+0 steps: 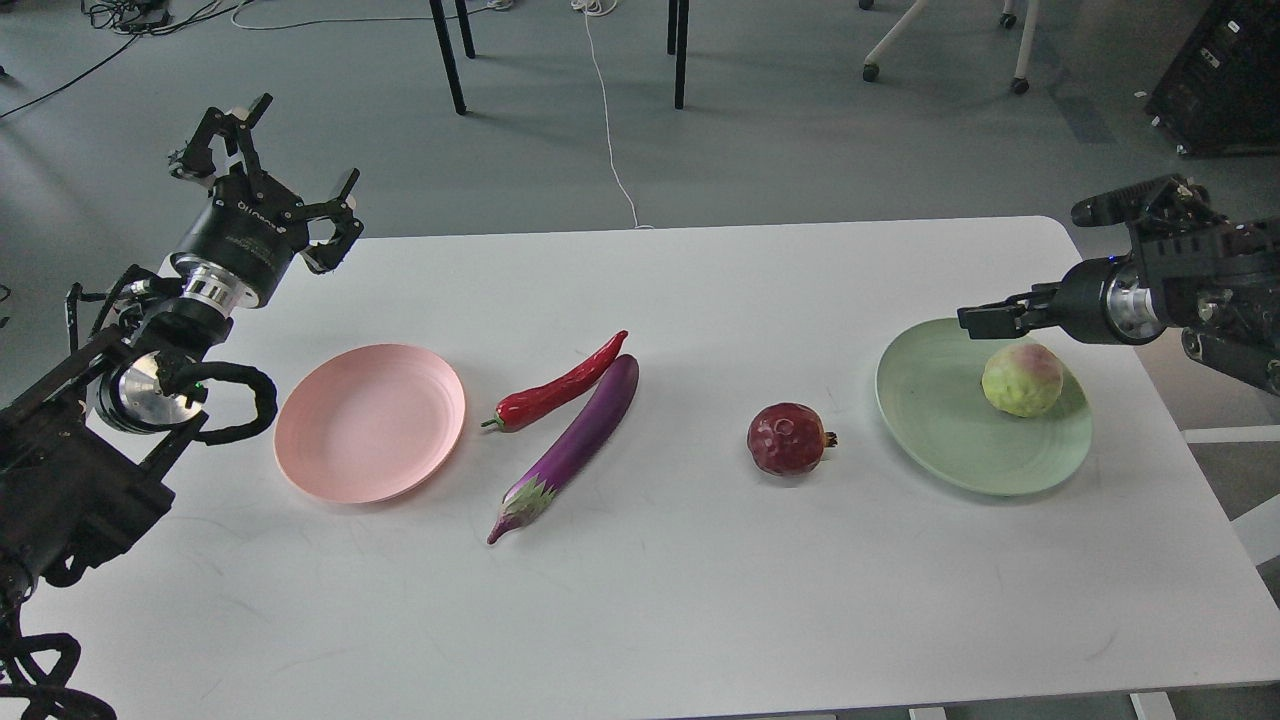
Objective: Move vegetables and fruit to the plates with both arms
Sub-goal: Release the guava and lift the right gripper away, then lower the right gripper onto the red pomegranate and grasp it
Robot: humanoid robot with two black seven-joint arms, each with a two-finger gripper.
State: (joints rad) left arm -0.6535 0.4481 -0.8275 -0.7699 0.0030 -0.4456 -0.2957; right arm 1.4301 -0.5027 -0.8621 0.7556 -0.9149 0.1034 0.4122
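A purple eggplant (576, 444) and a red chili pepper (562, 385) lie side by side at the table's middle. A dark red pomegranate (789, 438) sits on the table to their right. The pale green fruit with a pink blush (1022, 379) rests on the mint green plate (940, 430) at the right. The pink plate (370, 422) at the left holds nothing. My left gripper (280, 172) is open and empty, raised beyond the table's far left corner, behind the pink plate. My right gripper (1030, 262) is open and empty, with its lower finger (1000, 317) just above the green fruit.
The white table (660, 600) has its far edge behind the plates and its right edge close to the green plate. Chair and table legs (680, 50) and cables stand on the grey floor beyond it.
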